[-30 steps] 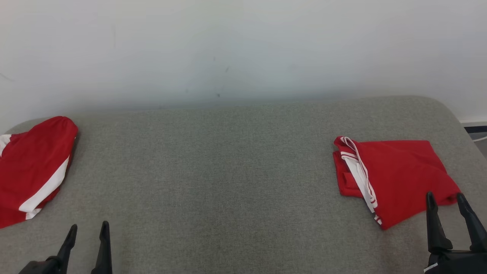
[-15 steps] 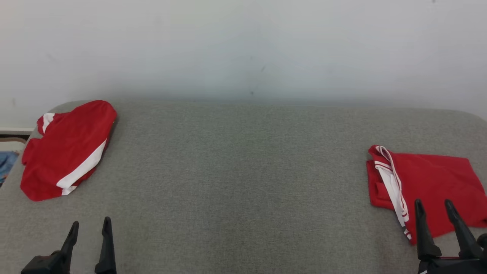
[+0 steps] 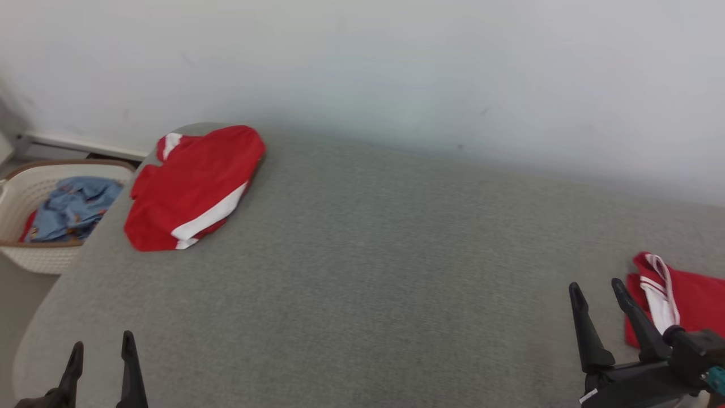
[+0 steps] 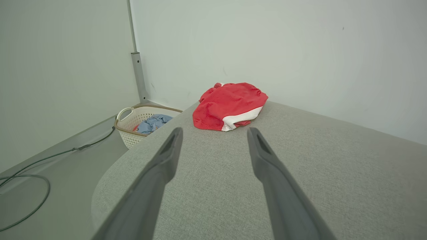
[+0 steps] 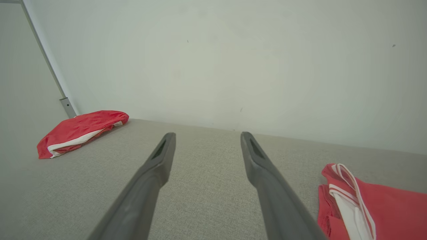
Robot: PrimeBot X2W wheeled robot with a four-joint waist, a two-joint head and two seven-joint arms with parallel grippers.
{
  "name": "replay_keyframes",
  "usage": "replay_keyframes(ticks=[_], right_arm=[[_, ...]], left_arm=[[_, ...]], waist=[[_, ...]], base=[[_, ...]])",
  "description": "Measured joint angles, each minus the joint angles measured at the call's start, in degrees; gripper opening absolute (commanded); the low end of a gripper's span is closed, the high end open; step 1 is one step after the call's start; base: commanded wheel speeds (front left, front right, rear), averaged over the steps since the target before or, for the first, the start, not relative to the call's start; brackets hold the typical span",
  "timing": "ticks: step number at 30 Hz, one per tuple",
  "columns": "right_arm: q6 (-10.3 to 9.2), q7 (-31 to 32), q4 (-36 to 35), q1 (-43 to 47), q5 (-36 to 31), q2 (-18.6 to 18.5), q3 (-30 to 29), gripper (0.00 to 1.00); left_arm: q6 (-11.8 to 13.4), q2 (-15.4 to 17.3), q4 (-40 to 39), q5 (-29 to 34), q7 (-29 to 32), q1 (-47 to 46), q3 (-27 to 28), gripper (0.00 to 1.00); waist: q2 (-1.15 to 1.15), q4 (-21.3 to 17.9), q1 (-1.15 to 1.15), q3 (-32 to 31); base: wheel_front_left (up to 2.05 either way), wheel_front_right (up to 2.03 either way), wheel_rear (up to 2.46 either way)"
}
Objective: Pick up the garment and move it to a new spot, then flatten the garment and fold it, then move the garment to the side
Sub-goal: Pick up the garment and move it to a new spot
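As the robot has turned left, your head view has shifted, not the cloth: the crumpled red-and-white garment lies near the grey padded table's far left corner, the folded red garment at the right edge, a laundry basket beyond. Likely the crumpled one comes next. Your left gripper and right gripper hover low, fingers spread, empty.

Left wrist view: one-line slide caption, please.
Open left gripper points across the grey cushion at a crumpled red-and-white garment near its far edge; a laundry basket stands on the floor.
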Motion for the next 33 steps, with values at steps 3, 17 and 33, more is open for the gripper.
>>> replay_keyframes(ticks=[3,17,33], right_arm=[[0.37,0.57,0.16,-1.15,-0.79,-0.03,0.94,1.00],[3.15,3.46,4.91,-10.63,-2.87,0.02,4.92,1.00],[3.54,5.02,4.33,-10.49,-3.52,-1.85,4.80,1.00]], left_arm=[[0.00,-0.60,-0.80,0.32,0.27,0.48,1.16,1.00],[0.00,-2.33,-4.26,2.02,0.53,1.59,5.08,1.00],[-10.51,4.50,5.84,-4.70,10.43,-23.60,1.27,1.00]], waist=[[0.00,2.50,-0.01,0.11],[0.00,9.49,-0.01,2.47],[0.00,8.42,0.00,5.21]], base=[[0.00,0.00,0.00],[0.00,0.00,0.00],[0.00,0.00,0.00]])
